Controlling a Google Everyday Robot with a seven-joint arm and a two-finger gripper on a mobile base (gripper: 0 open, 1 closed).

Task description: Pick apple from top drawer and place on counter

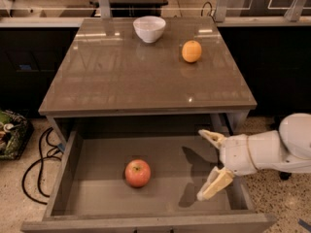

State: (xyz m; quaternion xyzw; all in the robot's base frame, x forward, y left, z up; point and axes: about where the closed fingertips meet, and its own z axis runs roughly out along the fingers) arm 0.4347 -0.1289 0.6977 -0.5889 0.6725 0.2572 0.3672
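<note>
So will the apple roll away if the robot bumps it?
Probably: the apple is round and sits loose on the flat floor of the drawer, so a nudge could send it rolling. It looks firm and smooth, so it may slip unless gripped squarely. The open gripper is over the drawer's right side, apart from it.

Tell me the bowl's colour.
The bowl is white, clearest in the camera view; the open gripper hangs over the top drawer's right side.

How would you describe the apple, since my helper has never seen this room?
Under the grey counter the top drawer stands open; the apple lies on its floor, left of the open gripper at the drawer's right side. It is red, unlike the orange fruit on the counter.
</note>
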